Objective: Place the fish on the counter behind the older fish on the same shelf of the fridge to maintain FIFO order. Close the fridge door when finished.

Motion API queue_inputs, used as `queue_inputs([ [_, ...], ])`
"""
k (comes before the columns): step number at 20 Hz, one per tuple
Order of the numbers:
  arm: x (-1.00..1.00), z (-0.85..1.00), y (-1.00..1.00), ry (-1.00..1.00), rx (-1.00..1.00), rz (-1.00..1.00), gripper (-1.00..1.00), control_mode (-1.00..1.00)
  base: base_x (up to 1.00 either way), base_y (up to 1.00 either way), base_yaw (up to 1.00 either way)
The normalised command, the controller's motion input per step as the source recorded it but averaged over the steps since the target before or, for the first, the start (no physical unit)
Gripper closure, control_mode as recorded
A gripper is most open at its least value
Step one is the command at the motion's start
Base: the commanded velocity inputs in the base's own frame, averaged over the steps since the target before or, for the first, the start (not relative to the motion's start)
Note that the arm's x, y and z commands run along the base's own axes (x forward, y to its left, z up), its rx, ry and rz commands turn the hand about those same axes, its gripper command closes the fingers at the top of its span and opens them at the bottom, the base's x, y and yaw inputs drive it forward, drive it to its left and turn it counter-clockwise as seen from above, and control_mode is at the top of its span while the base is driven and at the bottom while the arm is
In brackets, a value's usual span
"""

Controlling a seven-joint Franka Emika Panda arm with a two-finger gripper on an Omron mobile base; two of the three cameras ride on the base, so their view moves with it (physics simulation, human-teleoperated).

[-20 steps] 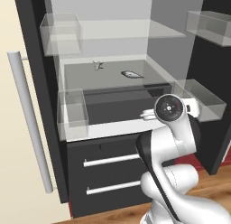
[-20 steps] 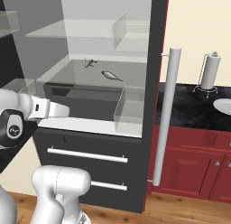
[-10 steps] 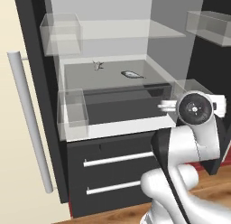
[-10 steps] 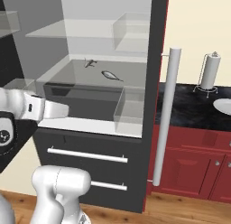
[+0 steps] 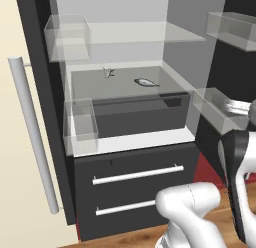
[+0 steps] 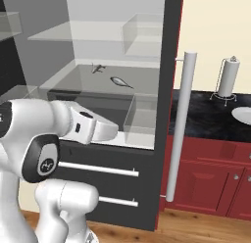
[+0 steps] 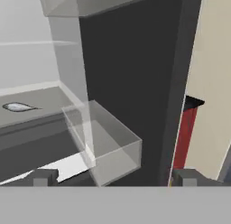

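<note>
- Left base view: spiky fish (image 5: 108,72) on fridge shelf (image 5: 120,89), behind older fish (image 5: 147,82). Looks placed.
- Right base view: fridge (image 6: 169,105) doors open; bar handle (image 6: 179,124) rigid, likely grab at mid-bar.
- Hand view: end effector (image 7: 113,177) tips spread wide, empty.

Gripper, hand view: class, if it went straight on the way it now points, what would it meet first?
Probably the clear door bin just ahead of the open gripper, with the black inner face of the fridge door behind it. Depth is hard to judge here.
</note>
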Motion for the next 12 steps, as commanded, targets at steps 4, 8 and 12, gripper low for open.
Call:
queue_inputs([
  [4, -0.03, -0.14, -1.00, -0.19, 0.23, 0.06, -1.00, -1.00, 0.00, 0.00, 0.00],
  [8, 0.00, -0.29, -1.00, -0.27, 0.24, 0.08, -1.00, -1.00, 0.00, 0.00, 0.00],
  [12, 0.02, -0.24, -0.85, -0.10, 0.16, 0.11, -1.00, -1.00, 0.00, 0.00, 0.00],
])
